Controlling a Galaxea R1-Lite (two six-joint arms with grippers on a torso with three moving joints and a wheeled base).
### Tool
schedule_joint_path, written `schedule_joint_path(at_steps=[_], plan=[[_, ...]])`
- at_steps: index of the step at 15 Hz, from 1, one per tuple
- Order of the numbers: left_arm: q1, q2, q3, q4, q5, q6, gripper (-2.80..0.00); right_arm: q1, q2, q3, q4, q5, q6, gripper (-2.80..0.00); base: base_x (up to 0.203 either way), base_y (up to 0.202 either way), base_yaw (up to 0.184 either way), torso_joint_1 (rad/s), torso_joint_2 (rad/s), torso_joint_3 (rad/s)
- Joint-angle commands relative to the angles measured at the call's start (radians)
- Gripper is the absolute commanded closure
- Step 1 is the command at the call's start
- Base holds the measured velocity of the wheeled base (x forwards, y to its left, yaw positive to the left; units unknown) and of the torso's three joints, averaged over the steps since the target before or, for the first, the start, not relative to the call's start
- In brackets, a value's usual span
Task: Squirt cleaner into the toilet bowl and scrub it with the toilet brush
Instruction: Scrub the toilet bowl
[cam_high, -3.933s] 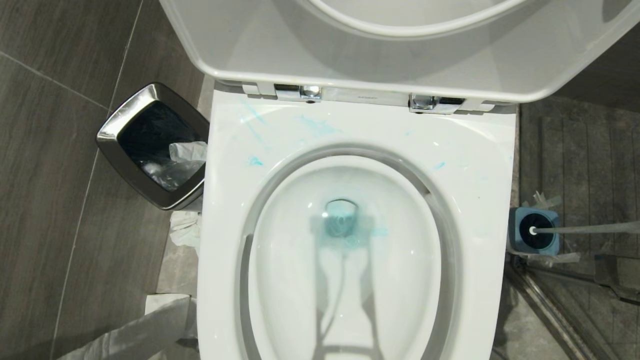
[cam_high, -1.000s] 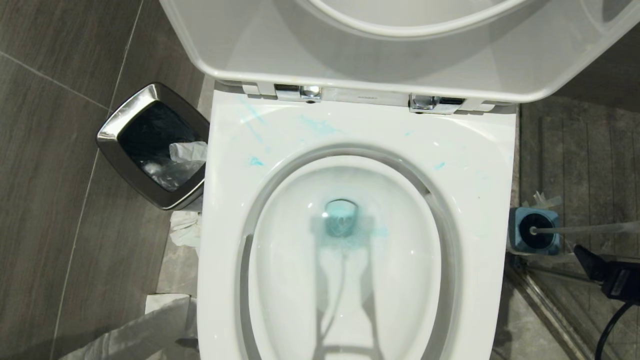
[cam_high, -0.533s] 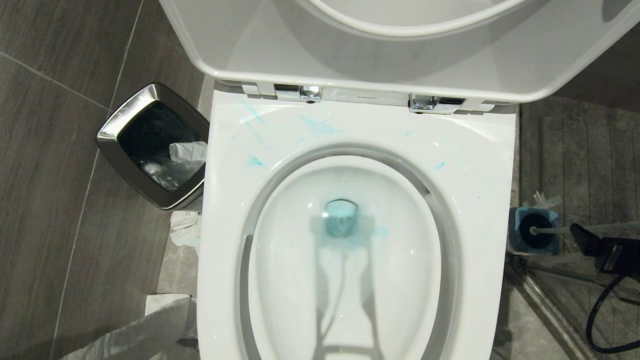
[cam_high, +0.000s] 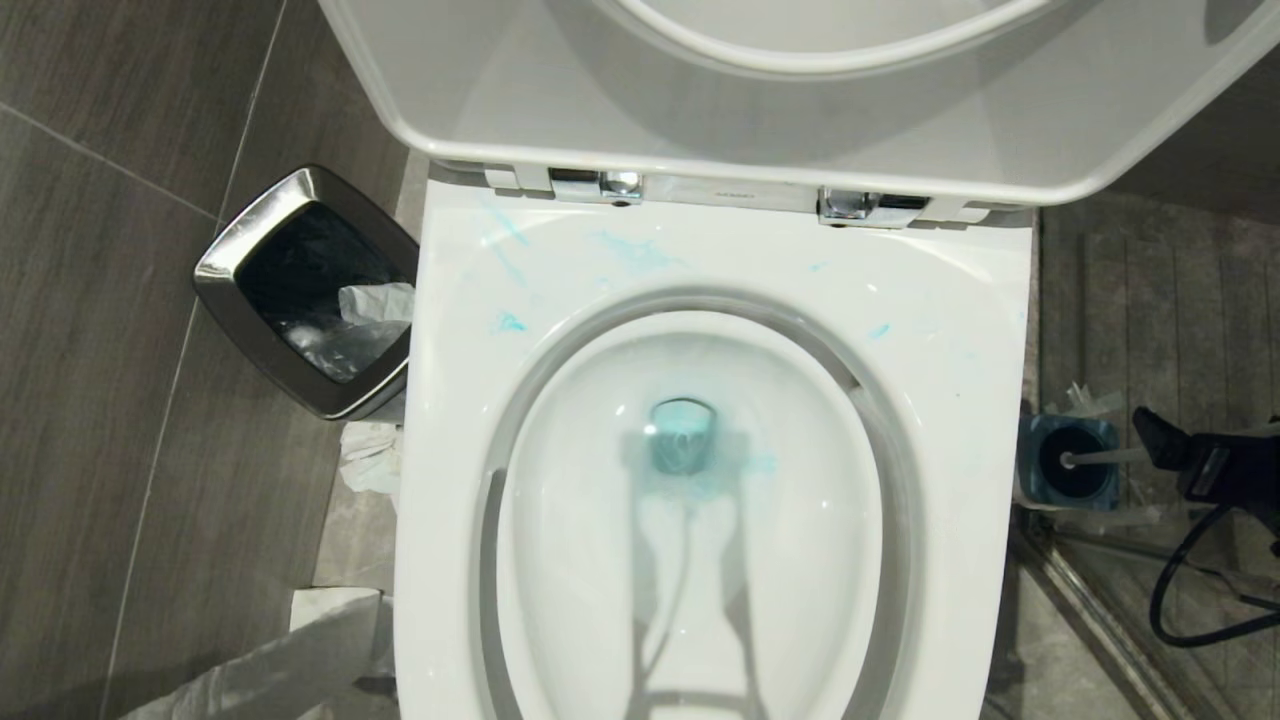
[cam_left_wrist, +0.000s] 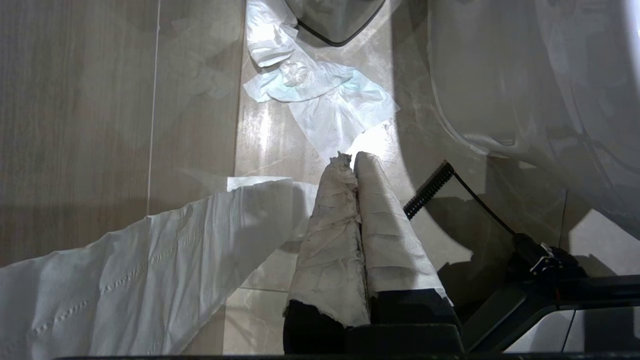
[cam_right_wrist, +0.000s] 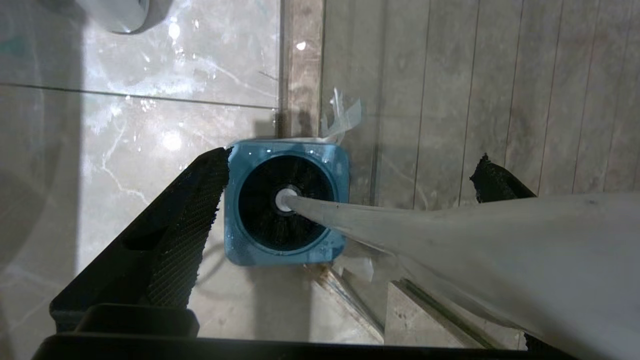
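Observation:
The white toilet bowl (cam_high: 960, 330) fills the head view with its lid up. Light blue cleaner (cam_high: 640, 252) streaks the seat's rear and tints the water (cam_high: 690, 455) at the drain. To the right, the toilet brush (cam_high: 1105, 458) stands in its blue holder (cam_high: 1035, 470) on the floor. My right gripper (cam_right_wrist: 350, 160) is open above the holder, and the pale handle (cam_right_wrist: 450, 225) runs between its black fingers (cam_right_wrist: 190, 210) without being pinched. The black bristle head (cam_right_wrist: 265, 220) sits inside the holder. My left gripper (cam_left_wrist: 353, 159) hangs shut beside the bowl, its fingers wrapped in paper.
A chrome-rimmed black trash bin (cam_high: 235, 255) stands left of the toilet. Crumpled tissue (cam_high: 370, 455) and a long paper strip (cam_high: 270, 660) lie on the floor below it. A metal door track (cam_high: 1100, 620) runs across the floor just in front of the brush holder.
My right gripper has come into the head view from the lower right and moved up to the brush handle. The left arm and the toilet are unchanged.

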Motion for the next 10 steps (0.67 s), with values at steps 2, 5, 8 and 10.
schedule_joint_path(at_steps=[2, 5, 8, 10], plan=[[0.000, 0.002, 0.002, 0.000, 0.000, 0.000, 0.00, 0.002, 0.012, -0.007, -0.013, -0.001, 0.000, 0.00, 0.000, 0.000, 0.000, 0.000, 0.00, 0.000], [0.000, 0.002, 0.002, 0.000, 0.000, 0.000, 0.00, 0.002, 0.009, -0.004, -0.059, 0.004, -0.032, 0.00, 0.000, 0.000, 0.000, 0.000, 0.00, 0.000], [0.000, 0.002, 0.002, 0.000, 0.000, 0.000, 0.00, 0.002, 0.001, 0.002, -0.128, 0.023, -0.054, 0.00, 0.000, 0.000, 0.000, 0.000, 0.00, 0.000], [0.000, 0.002, 0.002, 0.000, 0.000, 0.000, 0.00, 0.002, -0.009, 0.008, -0.146, 0.049, -0.054, 0.00, 0.000, 0.000, 0.000, 0.000, 0.00, 0.000]])
